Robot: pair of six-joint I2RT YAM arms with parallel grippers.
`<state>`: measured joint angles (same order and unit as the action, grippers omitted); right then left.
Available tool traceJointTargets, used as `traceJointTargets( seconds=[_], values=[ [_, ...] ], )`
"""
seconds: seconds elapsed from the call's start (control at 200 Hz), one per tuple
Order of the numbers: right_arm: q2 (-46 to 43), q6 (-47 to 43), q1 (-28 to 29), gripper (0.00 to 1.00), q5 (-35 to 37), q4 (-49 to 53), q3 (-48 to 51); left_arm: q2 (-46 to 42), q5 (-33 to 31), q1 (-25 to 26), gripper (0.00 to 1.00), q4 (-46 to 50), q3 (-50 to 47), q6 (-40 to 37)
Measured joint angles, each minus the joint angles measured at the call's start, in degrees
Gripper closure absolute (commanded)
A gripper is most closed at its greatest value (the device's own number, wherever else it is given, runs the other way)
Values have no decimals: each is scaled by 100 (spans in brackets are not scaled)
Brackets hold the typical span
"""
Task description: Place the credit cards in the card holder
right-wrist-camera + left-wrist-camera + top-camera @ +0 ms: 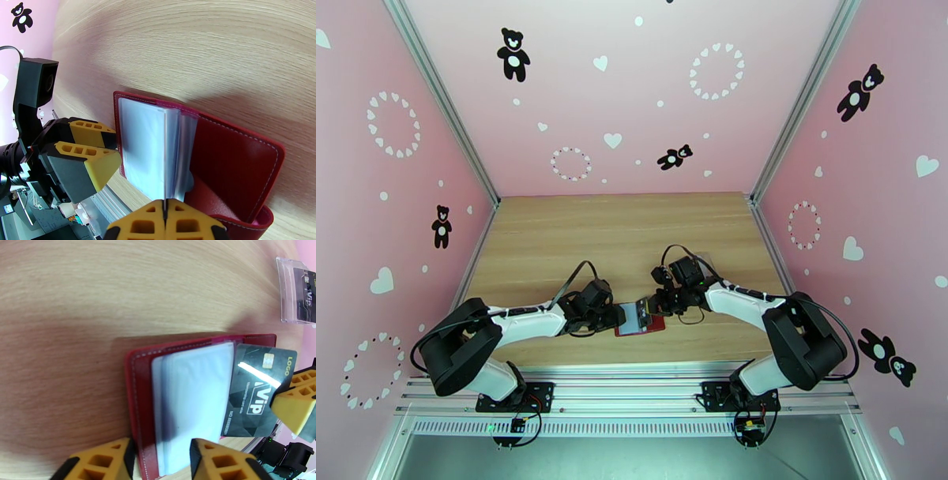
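The dark-red card holder (138,398) lies open on the table, its clear pockets (193,398) facing up. A dark grey credit card (256,394) marked VIP stands at the pockets' right edge, pinched in my shut right gripper (166,205). In the right wrist view that credit card (164,158) is edge-on, standing between the pocket leaves of the card holder (233,165). My left gripper (160,459) has its fingers apart at the holder's near-left edge, one finger on the pockets and one beside the cover. From above, both grippers meet over the card holder (656,324).
A clear plastic case (294,291) with a dark card inside lies on the wood beyond the holder, near the right arm. Pink walls enclose the table on three sides. Bare wood stretches behind the grippers.
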<state>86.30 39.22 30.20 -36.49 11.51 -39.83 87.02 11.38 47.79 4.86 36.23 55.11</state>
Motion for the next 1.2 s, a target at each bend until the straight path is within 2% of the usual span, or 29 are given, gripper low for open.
traceJointTargets(
  seconds=[0.636,1.196],
  values=[
    [96,153,0,100,-74,-164,57,39,0,0,60,-37,0,0],
    [57,785,0,100,-52,-627,400,63,0,0,60,-90,0,2]
  ],
)
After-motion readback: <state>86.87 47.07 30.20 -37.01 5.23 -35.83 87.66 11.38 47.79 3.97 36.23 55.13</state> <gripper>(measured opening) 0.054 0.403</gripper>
